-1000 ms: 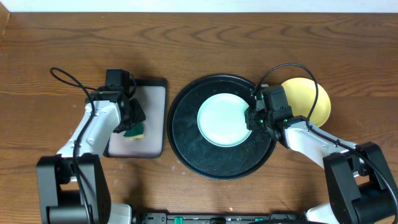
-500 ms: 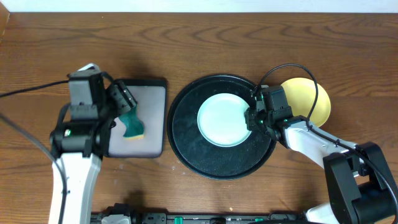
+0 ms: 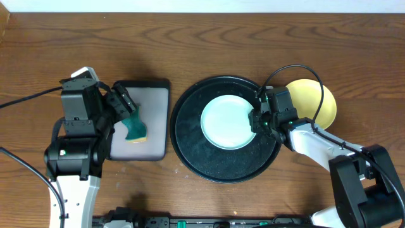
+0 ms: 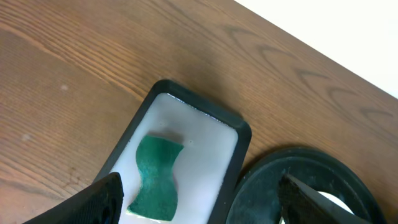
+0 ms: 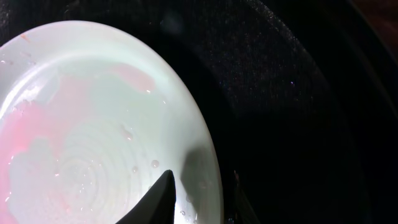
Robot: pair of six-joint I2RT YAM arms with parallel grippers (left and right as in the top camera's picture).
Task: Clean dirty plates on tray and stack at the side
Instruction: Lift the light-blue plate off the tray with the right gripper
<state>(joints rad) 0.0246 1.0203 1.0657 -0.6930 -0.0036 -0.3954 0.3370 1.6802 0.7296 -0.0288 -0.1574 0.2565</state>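
**A:** Left gripper [image 4: 200,196], what's it up to?

**B:** Its jaws are spread wide with nothing in them. It hovers over the small rectangular tray [image 3: 155,120], where the green sponge [image 4: 155,177] lies loose on the pale inside.

**A:** And the right gripper [image 3: 255,119]?

**B:** It's part open around the right-hand rim of the mint green plate [image 3: 224,121], with one finger lying over the top of the rim.

**A:** Where does that plate sit?

**B:** In the middle of the large round black tray [image 3: 221,163]. There are pink smears [image 5: 25,130] and water drops across its face.

**A:** The yellow plate [image 3: 314,101]?

**B:** It's on the wooden table [image 3: 190,44], just right of the round tray and partly under the right arm. I can't tell whether it touches the tray's rim.
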